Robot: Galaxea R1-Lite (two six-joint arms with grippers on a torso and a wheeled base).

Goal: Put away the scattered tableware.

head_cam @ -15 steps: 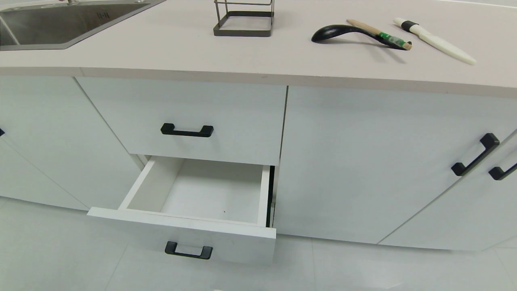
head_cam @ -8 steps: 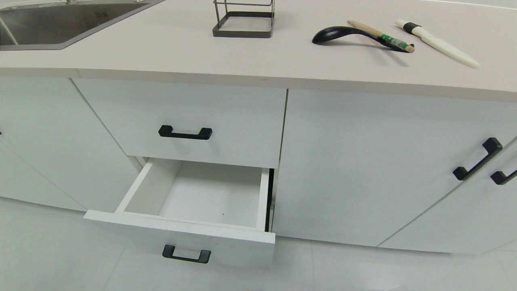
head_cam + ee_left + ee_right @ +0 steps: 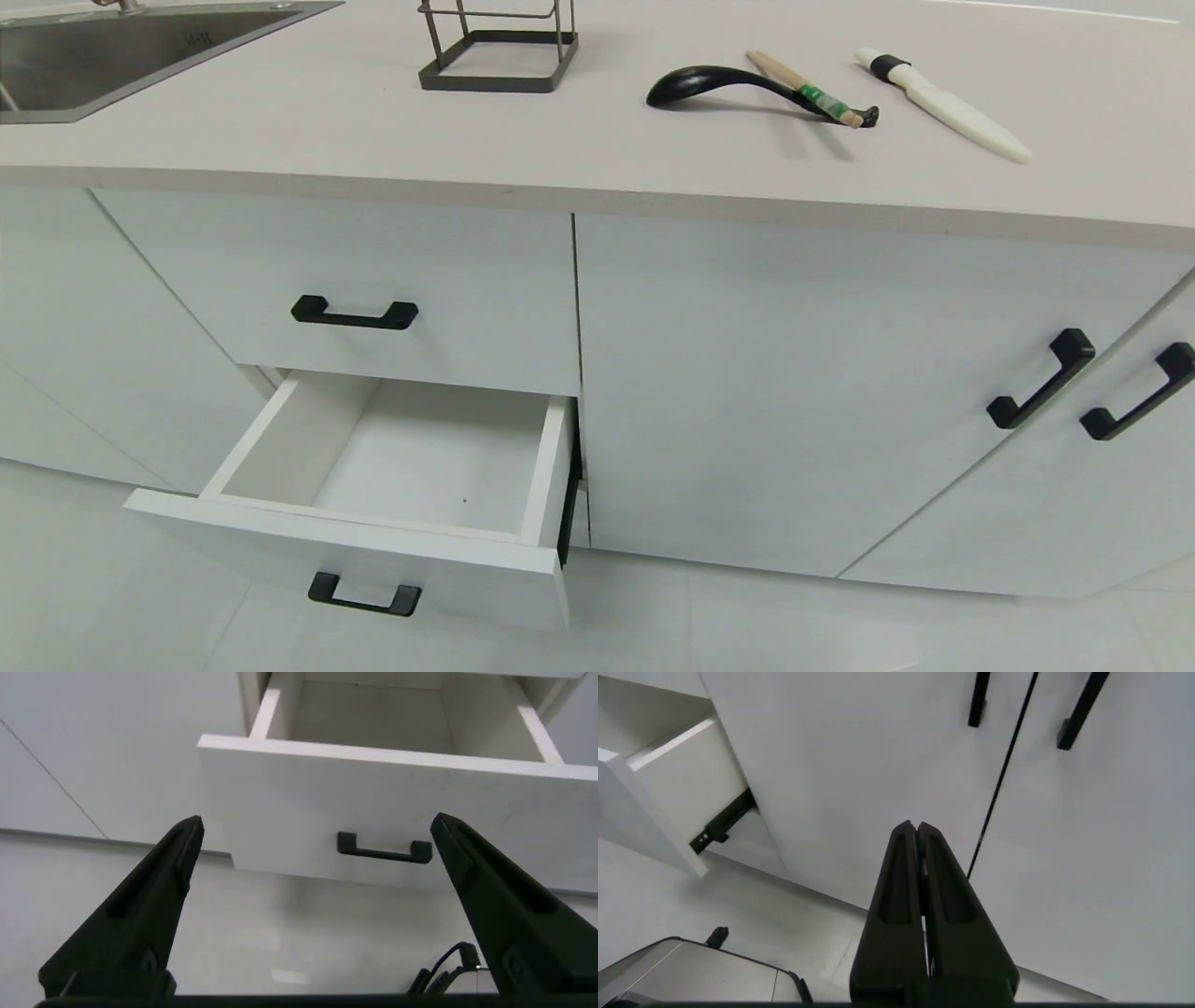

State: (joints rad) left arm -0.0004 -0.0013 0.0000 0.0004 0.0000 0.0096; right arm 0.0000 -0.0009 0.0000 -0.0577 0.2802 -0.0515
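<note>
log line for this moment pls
lower drawer open | black ladle, wooden utensil, white knife on counter | left gripper open, facing drawer front | right gripper shut

A: Item one?
B: Black ladle [image 3: 709, 82], handle arched, lying flat on the right half of the surface [image 3: 280, 131], back from its front edge.
A: Others?
B: Wooden-handled utensil [image 3: 803, 89], green band, alongside the ladle's handle. White knife [image 3: 943, 107], black band, nearer the right edge.
</note>
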